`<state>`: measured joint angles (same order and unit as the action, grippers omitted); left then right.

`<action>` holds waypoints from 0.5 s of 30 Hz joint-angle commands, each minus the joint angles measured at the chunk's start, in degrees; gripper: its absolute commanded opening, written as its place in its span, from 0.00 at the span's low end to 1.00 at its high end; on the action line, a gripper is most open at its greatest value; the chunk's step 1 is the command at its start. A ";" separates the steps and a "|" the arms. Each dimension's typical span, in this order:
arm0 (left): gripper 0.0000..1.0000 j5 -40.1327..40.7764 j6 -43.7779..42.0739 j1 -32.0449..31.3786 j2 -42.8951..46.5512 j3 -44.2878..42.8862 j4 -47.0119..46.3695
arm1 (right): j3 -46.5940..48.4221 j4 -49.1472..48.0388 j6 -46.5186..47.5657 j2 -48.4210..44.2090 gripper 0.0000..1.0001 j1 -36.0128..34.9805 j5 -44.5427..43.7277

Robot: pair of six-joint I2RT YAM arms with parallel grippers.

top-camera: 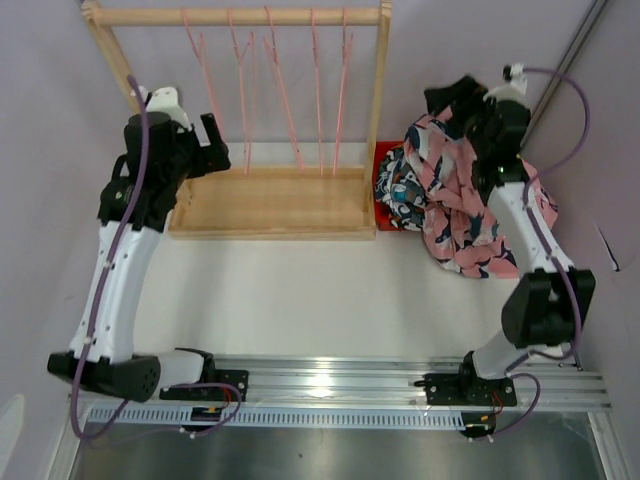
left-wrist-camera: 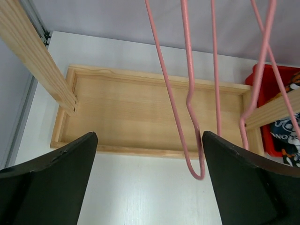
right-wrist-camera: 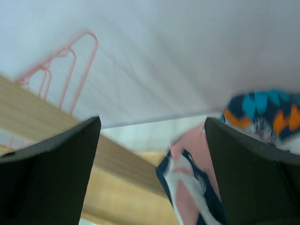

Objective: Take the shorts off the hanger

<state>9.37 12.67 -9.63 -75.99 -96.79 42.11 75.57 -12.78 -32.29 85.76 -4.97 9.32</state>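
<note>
Several pink wire hangers [top-camera: 285, 95] hang bare from the wooden rack's top rail [top-camera: 240, 16]. The pink shorts with dark and white marks [top-camera: 462, 215] lie heaped beneath my right arm, right of the rack. My right gripper [top-camera: 452, 100] is open above them. In the right wrist view, pink fabric [right-wrist-camera: 192, 178] shows below the open right gripper [right-wrist-camera: 152, 124], by its right finger. Patterned shorts [top-camera: 400, 190] lie in a red bin [top-camera: 383, 155]. My left gripper [top-camera: 212, 140] is open and empty by the rack's left post. A hanger loop [left-wrist-camera: 190, 93] hangs near its right finger [left-wrist-camera: 243, 178]. The yellow and navy shorts are in view.
The rack stands on a shallow wooden tray base [top-camera: 270, 200], also in the left wrist view [left-wrist-camera: 140, 112]. The red bin [left-wrist-camera: 262, 79] sits against the tray's right end. A blue-orange patterned cloth [right-wrist-camera: 262, 110] shows at the right wrist view's edge. White table lies in front.
</note>
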 commanded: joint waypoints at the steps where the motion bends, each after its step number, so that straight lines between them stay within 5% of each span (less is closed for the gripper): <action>1: 0.99 -2.77 1.31 -0.30 8.82 3.45 -0.01 | 20.80 3.37 -1.88 11.68 0.99 2.68 0.17; 7: 0.99 -6.72 1.83 -0.57 15.95 3.90 3.14 | 59.76 17.30 -7.17 40.82 0.99 3.83 2.80; 10: 0.99 -9.10 2.80 -1.00 17.53 2.93 4.56 | 68.29 32.34 -4.63 45.20 1.00 2.96 2.12; 13: 0.99 -11.21 3.33 -2.23 19.82 3.54 5.35 | 55.97 37.56 0.47 37.24 1.00 0.67 -12.09; 15: 0.99 -11.56 3.59 -2.76 21.57 4.94 5.18 | 36.21 32.75 3.46 23.54 1.00 -1.70 -25.54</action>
<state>0.75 14.87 -11.42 -55.70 -92.58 46.35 124.95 14.79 -33.80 124.92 -3.18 0.47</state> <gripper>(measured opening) 0.993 0.993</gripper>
